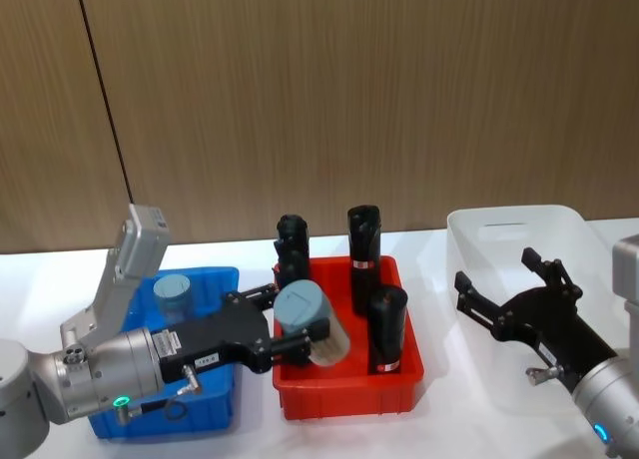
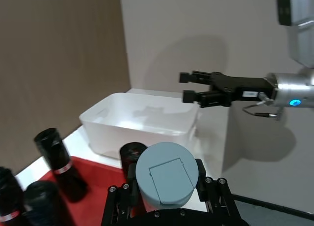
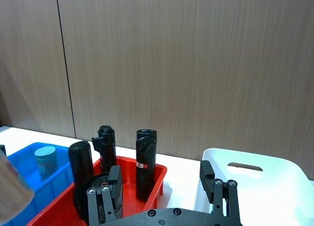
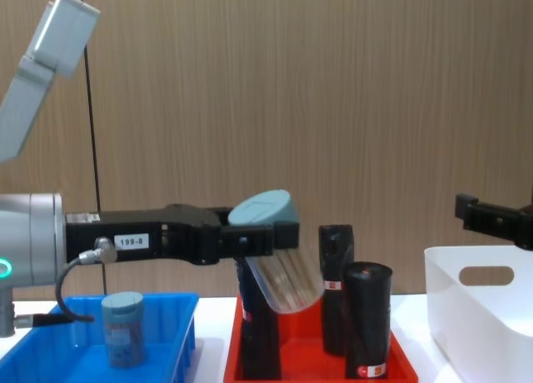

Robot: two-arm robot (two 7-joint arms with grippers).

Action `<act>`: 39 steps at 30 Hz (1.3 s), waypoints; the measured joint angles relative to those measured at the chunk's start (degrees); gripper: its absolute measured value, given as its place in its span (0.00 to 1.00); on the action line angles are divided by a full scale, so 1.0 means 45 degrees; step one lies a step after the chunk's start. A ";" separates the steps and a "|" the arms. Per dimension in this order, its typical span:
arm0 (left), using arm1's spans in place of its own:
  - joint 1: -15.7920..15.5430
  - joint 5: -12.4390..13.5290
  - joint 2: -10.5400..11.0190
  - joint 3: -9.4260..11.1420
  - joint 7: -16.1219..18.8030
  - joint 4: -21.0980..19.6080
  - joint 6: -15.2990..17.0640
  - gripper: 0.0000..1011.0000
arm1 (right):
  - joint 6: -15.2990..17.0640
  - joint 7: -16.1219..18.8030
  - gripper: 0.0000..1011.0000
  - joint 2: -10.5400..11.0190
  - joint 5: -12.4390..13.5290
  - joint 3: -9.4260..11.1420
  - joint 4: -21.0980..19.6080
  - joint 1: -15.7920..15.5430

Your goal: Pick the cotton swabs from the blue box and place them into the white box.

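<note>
My left gripper (image 1: 300,327) is shut on a cotton swab jar (image 1: 312,319), clear with a pale blue-grey lid. It holds the jar tilted in the air over the left part of the red tray; the chest view shows this jar (image 4: 275,258) well above the table. The lid (image 2: 167,174) faces the left wrist camera. A second cotton swab jar (image 1: 173,293) stands upright in the blue box (image 1: 215,411) at the left. The white box (image 1: 511,226) sits at the right. My right gripper (image 1: 496,269) hovers open over the white box's near left part, holding nothing.
A red tray (image 1: 344,397) stands between the two boxes, with several tall black rolls (image 1: 363,241) upright in it. One roll (image 4: 367,318) rises close under the held jar. A wooden wall panel runs behind the white table.
</note>
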 joint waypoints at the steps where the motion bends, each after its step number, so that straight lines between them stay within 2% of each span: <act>1: -0.0082 0.0047 -0.0021 0.0030 -0.0282 0.0110 -0.0023 0.65 | 0.0000 0.0000 0.99 0.0000 0.0000 0.0000 0.0000 0.0000; 8: -0.0323 0.0198 -0.0060 0.0129 -0.1130 0.0404 -0.0054 0.65 | 0.0000 0.0000 0.99 0.0000 0.0000 -0.0001 0.0000 0.0000; 28: -0.0503 0.0139 0.0084 0.0140 -0.1508 0.0568 -0.0063 0.65 | -0.0016 0.0071 0.99 0.0007 -0.0059 0.0009 -0.0028 -0.0012; 34: -0.0519 0.0122 0.0100 0.0135 -0.1535 0.0579 -0.0069 0.65 | 0.0134 0.0384 0.99 0.0097 -0.0320 0.0008 -0.0125 -0.0008; 39: -0.0525 0.0110 0.0110 0.0131 -0.1555 0.0586 -0.0076 0.65 | 0.0514 0.0990 0.99 0.0239 -0.0472 0.0008 -0.0225 0.0047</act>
